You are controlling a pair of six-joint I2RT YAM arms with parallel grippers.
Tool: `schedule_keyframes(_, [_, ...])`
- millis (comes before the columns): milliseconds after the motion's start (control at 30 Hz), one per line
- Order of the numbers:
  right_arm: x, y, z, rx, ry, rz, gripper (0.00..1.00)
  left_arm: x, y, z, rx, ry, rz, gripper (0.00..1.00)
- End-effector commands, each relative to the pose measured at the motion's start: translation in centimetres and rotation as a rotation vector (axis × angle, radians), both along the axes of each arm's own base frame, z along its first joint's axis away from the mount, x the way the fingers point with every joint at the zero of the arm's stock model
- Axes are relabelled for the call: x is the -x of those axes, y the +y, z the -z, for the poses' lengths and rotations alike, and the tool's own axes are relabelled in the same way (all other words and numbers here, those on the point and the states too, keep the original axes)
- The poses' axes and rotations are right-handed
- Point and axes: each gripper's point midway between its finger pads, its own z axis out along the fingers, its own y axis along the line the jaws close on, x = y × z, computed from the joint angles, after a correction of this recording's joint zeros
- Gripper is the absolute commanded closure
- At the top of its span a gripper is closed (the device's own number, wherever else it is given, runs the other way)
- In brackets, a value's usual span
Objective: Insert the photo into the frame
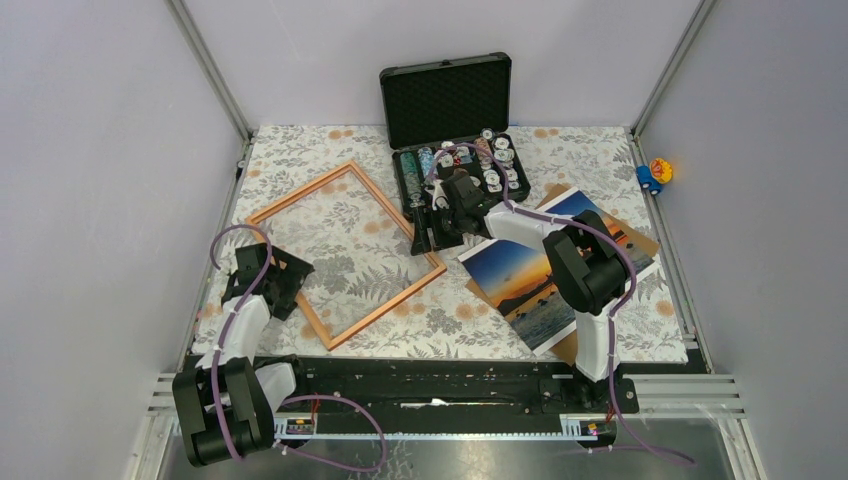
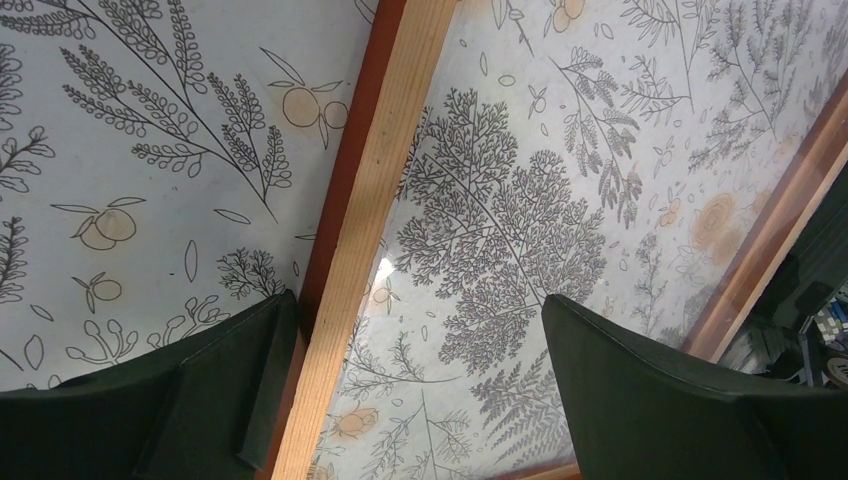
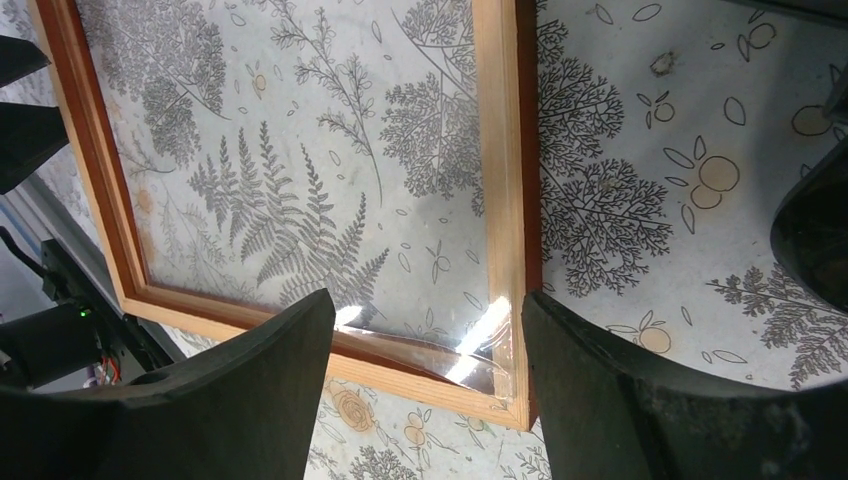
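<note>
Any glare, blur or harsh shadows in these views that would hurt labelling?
Top external: even light, soft shadows, sharp throughout. Right wrist: bright glare on the clear sheet at the frame corner; the near fingers are dark and soft. Left wrist: one small glint beside the frame rail; floral cloth sharp, fingers underexposed.

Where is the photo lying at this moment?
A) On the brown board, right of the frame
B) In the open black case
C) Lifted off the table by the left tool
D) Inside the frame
A: the photo lies face up on the brown board to the right of the frame, whose opening shows only the tablecloth.
</note>
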Motion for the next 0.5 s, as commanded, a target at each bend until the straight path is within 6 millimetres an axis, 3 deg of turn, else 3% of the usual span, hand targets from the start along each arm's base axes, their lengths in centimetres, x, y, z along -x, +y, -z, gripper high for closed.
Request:
schedule_keyframes(0, [2.5, 2.6, -2.5, -0.152, 0.067, -0.094, 0.25, -1.3, -1.8, -1.3, 0.074, -0.057, 0.077, 0.01])
schedule_keyframes(267, [1.9, 1.6, -1.3, -0.083, 0.036, -0.062, 0.23, -2.9, -3.9, -4.9, 0.124, -0.192, 0.237, 0.01])
schedule_keyframes(367, [0.3, -0.5, -0.4, 0.077, -0.066, 0.015, 0.21, -2.7, -4.1, -5.5, 0.12, -0.197, 0.25, 0.01])
schedule_keyframes(467, [-1.6, -3.3, -0.9, 0.287, -0.205, 0.11, 0.15, -2.2, -3.0, -5.4, 0.079, -0.145, 0.202, 0.01])
